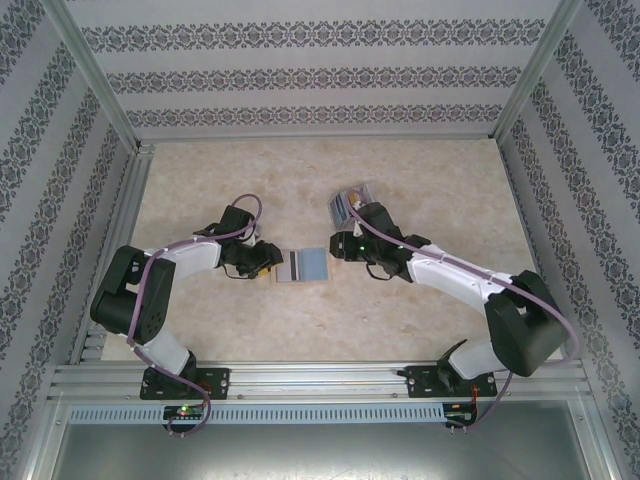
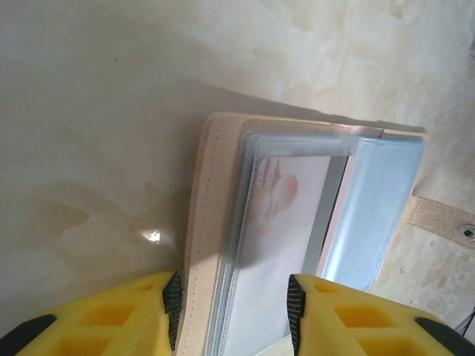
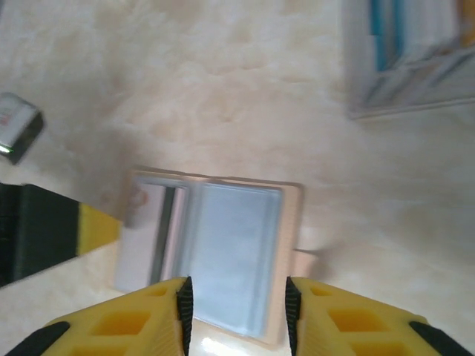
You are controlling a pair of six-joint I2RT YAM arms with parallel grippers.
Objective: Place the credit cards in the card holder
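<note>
The tan card holder (image 1: 303, 265) lies open and flat on the table, clear sleeves up. Its left leaf (image 2: 215, 222) holds a pale card (image 2: 286, 215) with a grey stripe. The right leaf (image 3: 230, 252) looks grey-blue, and the snap tab (image 2: 441, 219) sticks out to the right. My left gripper (image 2: 234, 308) has its jaws apart astride the left leaf's near edge, one pad (image 2: 172, 300) against the tan border. My right gripper (image 3: 236, 308) hovers open over the right leaf, nothing between its pads. More credit cards (image 3: 404, 44) sit in the tray.
The clear plastic tray (image 1: 352, 203) stands just beyond the right gripper (image 1: 338, 247). The left gripper (image 1: 268, 263) reaches in from the wallet's left. Metal frame rails and patterned walls border the beige table on all sides. The right wrist view is blurred.
</note>
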